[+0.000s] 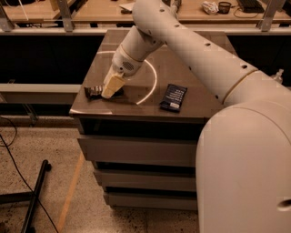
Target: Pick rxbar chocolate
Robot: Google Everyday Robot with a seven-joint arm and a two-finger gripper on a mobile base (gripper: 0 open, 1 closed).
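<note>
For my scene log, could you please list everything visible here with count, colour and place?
chocolate bar: one, dark brown, cabinet top's left front, partly behind the gripper
blue bar: one, dark blue with white text, cabinet top's front, further right
cabinet: one, brown top, grey drawers, centre
bench: one, wooden, behind
pole: one, black, floor at left
gripper: one, cream, at the chocolate bar
arm: one, white, reaching in from the right

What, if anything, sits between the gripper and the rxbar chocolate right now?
Nothing visible does. The gripper is right over the rxbar chocolate near the front left corner of the cabinet top, covering part of it in this view. The dark blue bar lies apart toward the image's right, clear of the approach.
</note>
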